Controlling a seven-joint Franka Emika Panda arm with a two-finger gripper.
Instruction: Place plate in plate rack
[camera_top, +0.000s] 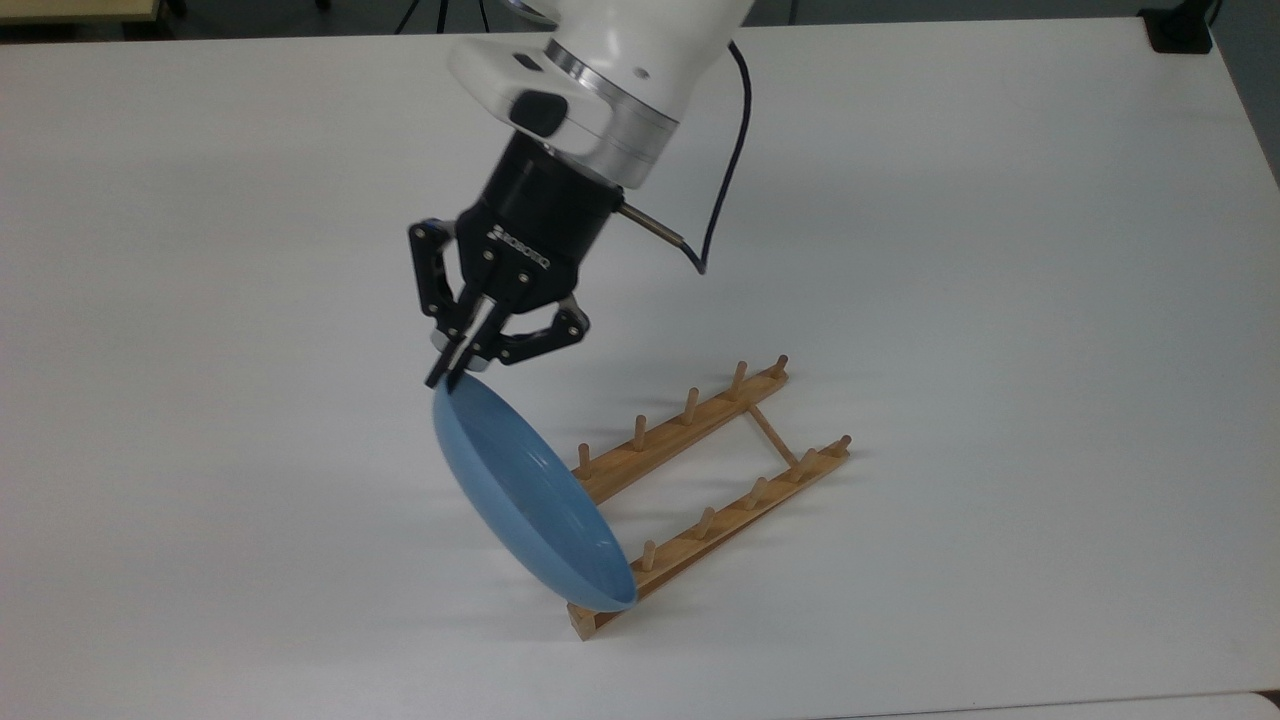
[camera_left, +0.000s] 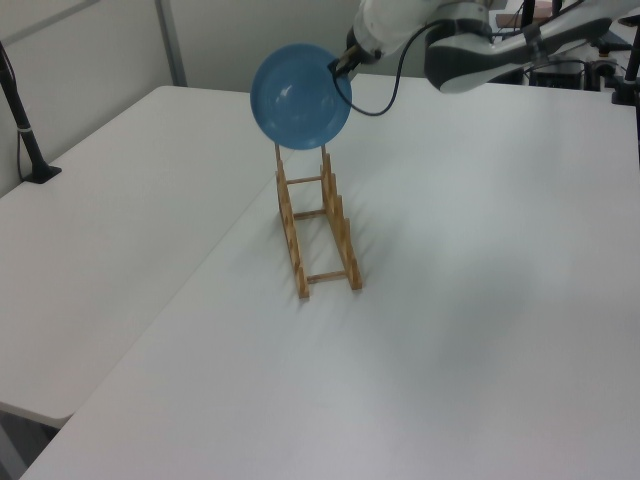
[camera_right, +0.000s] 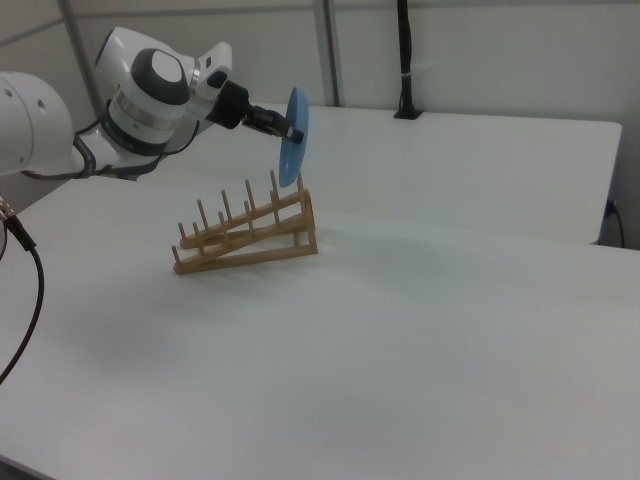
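Above the white table (camera_top: 1000, 250), the black two-finger gripper (camera_top: 447, 372) of the white robot arm (camera_top: 620, 70) is clamping the rim of the round, shallow, glossy light-blue plate (camera_top: 530, 500). Both fingers are pressing together on the plate's upper edge, so the gripper is closed on the plate. A black cable (camera_top: 725, 180) is hanging in a loop from the wrist section.

The plate is hanging on edge, steeply tilted, with its concave face turning toward the top view's right. In the top view, its lower rim is lying over the end of the light-brown wooden plate rack (camera_top: 720, 480) nearest the camera and is hiding the end pegs there. Whether the rim is touching the rack cannot be told from the top view.

In the left view, the plate (camera_left: 299, 96) is appearing as a full disc over the far end of the rack (camera_left: 318, 225), with the gripper (camera_left: 336, 68) meeting its rim at the left view's right. In the right view, the plate (camera_right: 293, 138) is showing edge-on, nearly upright, over the rack's (camera_right: 245, 235) end at the right view's right, with the gripper (camera_right: 292, 132) reaching it from the right view's left.

The rack is resting flat on the table, its two parallel rails carrying short upright pegs.
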